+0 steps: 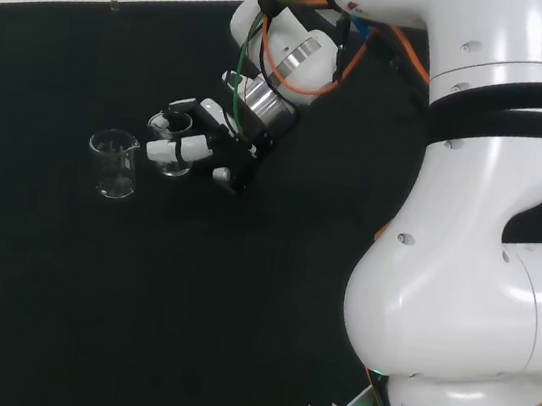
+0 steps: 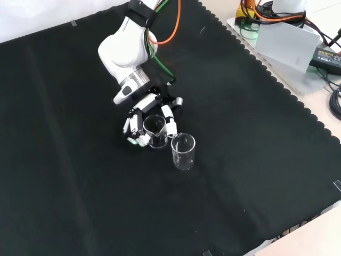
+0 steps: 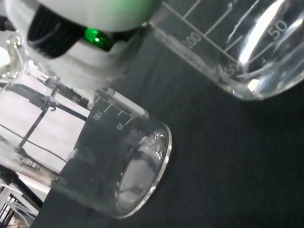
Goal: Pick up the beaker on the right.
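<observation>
**Hand closed around one of two beakers**

On the black cloth [image 2: 64, 160] we see two clear glass beakers standing upright and just beside each other. In the front view the hand [image 2: 139, 124] comes down from the top, and we find its fingers [image 2: 169, 118] curled round the nearer beaker [image 2: 154, 130], which sits on the cloth between them. The free beaker [image 2: 183, 151] stands lower right of it, outside the grasp. In the head view we see the hand [image 1: 198, 147] with that free beaker [image 1: 113, 163] to its left. The wrist view shows both beakers' graduated walls close up.
</observation>
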Available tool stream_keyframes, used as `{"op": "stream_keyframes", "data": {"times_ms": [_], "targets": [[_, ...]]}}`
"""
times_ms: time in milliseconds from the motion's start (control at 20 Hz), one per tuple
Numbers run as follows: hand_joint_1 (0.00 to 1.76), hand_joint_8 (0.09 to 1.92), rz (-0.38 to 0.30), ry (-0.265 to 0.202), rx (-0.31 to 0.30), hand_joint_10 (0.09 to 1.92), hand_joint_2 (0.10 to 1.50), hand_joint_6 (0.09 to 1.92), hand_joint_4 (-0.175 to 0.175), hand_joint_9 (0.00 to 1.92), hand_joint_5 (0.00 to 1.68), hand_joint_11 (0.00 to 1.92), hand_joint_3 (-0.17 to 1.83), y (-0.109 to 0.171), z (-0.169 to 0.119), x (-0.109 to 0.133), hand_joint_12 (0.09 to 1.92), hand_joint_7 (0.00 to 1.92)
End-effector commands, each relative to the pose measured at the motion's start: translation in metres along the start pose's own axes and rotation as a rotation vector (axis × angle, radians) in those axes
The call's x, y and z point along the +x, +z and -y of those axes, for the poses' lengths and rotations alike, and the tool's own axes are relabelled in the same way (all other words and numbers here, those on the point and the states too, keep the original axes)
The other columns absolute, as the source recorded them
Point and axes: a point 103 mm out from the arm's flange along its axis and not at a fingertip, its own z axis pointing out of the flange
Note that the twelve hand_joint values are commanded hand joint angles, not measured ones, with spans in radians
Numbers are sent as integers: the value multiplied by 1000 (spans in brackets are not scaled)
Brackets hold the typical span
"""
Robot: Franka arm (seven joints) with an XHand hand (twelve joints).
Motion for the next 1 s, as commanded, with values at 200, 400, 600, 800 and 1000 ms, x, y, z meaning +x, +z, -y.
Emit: {"op": "stream_keyframes", "data": {"times_ms": [200, 400, 600, 800, 1000], "targets": [[1223, 250, 112, -40, -99, 194, 601, 149, -149, 1682, 1532, 1453, 628, -44, -2, 25, 737, 1774], [1222, 236, 143, -50, -104, 177, 599, 109, -130, 1713, 1551, 1484, 626, -54, 0, 31, 729, 1797], [1219, 232, 171, -69, -98, 170, 600, 94, -108, 1719, 1557, 1485, 623, -62, 4, 40, 732, 1803], [1219, 231, 190, -84, -89, 169, 600, 92, -105, 1719, 1559, 1485, 623, -71, 10, 52, 733, 1803], [1219, 231, 204, -92, -81, 167, 599, 90, -103, 1719, 1560, 1480, 624, -75, 15, 62, 733, 1804]]}}
